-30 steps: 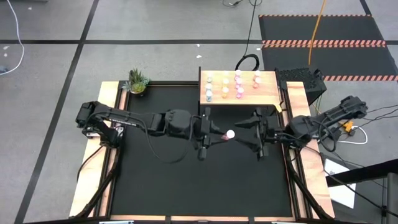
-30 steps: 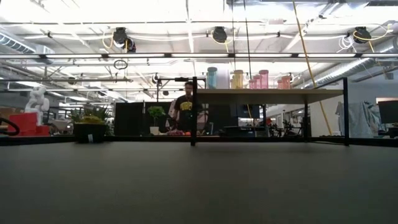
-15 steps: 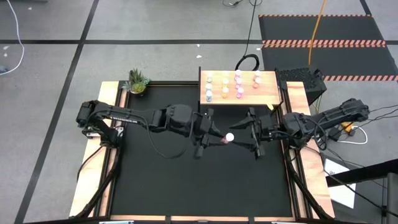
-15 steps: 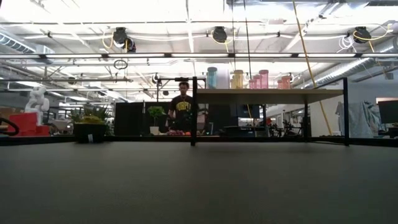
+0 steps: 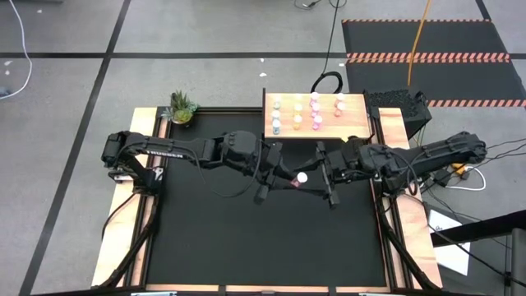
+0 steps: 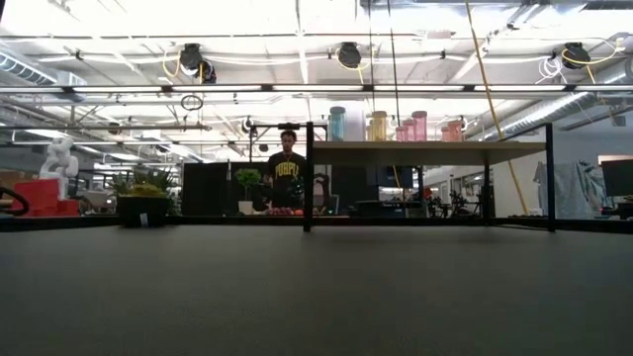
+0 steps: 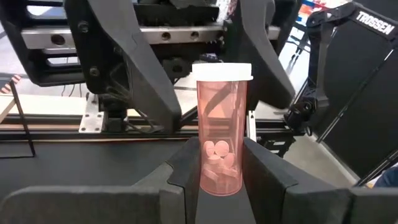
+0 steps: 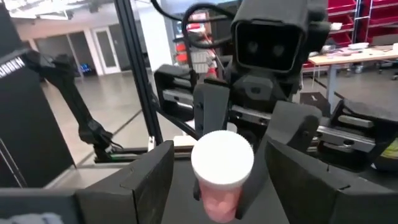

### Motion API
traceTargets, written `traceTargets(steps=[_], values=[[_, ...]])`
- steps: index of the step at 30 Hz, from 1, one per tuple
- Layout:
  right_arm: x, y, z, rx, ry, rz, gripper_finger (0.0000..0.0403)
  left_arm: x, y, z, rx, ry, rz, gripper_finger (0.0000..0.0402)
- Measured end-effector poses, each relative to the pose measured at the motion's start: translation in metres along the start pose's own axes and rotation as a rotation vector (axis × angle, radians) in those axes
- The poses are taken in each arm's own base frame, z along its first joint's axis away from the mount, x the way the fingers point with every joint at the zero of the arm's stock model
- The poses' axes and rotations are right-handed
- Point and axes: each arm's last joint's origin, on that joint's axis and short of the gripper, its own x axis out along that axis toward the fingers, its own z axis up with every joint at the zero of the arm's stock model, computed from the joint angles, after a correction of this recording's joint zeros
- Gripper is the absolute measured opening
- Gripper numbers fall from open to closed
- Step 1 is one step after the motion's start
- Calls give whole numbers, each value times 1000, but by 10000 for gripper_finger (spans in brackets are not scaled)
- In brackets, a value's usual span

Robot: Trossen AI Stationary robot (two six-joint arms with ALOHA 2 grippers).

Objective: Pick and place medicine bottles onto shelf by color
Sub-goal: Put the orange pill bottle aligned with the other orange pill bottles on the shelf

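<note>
A pink medicine bottle with a white cap is held in the air over the middle of the black table, in front of the shelf. My left gripper is shut on it. My right gripper is open; its fingers stand on either side of the cap without visibly touching it. The pale wood shelf stands at the table's far edge on thin dark legs, with several bottles in rows on its top. My left gripper pinches the bottle's lower body between its two fingers, coming level from the table's left. The bottle stands roughly upright across the fingertips with its cap up, tilted somewhat toward the right arm. It is lifted clear of the table.
A small green potted plant sits at the table's far left corner. Wooden rails run along both sides of the tabletop. In the low view a person stands in the room behind the shelf.
My right gripper has moved toward the table's left, up to the bottle, so its open fingers now flank the cap. My left gripper has kept its hold on the bottle and stayed almost in place.
</note>
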Motion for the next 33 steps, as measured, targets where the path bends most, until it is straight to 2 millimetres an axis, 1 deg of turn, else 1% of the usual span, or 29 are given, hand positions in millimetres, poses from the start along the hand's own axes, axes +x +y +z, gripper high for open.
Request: traceTargets(steps=[4,9,16,33], values=[[-7,-1,6,21,-28,3,237,0,0,0,14,2,0,104],[-15,-2,10,22,-30,-7,212,0,0,0,15,5,0,104],[-12,-2,5,21,19,33,185,-1,2,0,21,-1,4,104],[-12,-6,8,14,-10,16,131,-1,2,0,27,2,20,104]])
